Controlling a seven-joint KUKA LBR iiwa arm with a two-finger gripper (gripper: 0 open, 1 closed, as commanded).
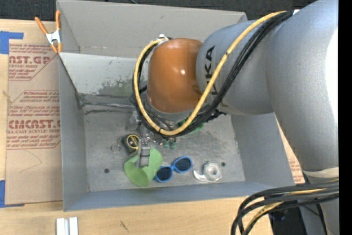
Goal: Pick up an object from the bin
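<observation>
Grey metal bin [74, 118] with one arm reaching in from the right and four loose items lying on the floor towards the front wall.

One silver arm [286, 63] carries one orange cover [173, 77] at its wrist, ringed by yellow and black cables. Below it, one gripper [144, 159] is over the upper edge of one green cup-shaped piece [140, 173] at front-centre; whether it is open or closed cannot be told. Just right of the green piece lies one blue item of two joined rings [175, 167]. Further right, apart, is one clear round piece [210, 171]. One small dark ring with a gold rim [132, 141] lies just left of the gripper.
</observation>
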